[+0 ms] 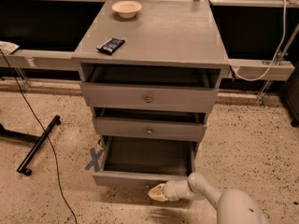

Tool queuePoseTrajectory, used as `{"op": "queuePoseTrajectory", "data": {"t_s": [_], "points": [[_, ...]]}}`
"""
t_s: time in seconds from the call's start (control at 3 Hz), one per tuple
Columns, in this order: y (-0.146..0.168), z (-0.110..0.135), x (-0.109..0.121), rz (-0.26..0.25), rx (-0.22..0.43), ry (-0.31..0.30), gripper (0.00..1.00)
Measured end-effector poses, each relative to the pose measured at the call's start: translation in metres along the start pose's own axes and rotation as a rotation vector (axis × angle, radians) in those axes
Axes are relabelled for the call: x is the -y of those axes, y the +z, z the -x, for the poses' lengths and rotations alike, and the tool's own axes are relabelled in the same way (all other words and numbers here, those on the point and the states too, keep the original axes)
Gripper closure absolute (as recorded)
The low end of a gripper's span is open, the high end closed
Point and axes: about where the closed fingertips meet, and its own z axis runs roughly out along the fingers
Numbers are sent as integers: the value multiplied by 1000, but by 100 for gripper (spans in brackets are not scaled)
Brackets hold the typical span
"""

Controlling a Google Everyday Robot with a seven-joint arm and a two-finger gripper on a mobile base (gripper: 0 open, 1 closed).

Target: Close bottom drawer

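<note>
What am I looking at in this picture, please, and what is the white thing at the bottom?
That white thing is a robot's arm, ending in a cream-tipped gripper. One camera looks down at a grey cabinet from the front. The gripper sits low, at the front of the bottom drawer, which is pulled far out; the middle drawer and top drawer are slightly open. I see nothing held in the gripper. On the cabinet's top lie a bowl and a dark packet. On the floor are a blue tape cross and a black stand.
</note>
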Motion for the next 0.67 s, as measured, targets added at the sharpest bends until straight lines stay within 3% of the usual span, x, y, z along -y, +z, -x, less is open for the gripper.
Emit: {"op": "queuePoseTrajectory", "data": {"t_s": [0.67], "points": [[17, 26, 49, -56, 12, -44, 100]]}}
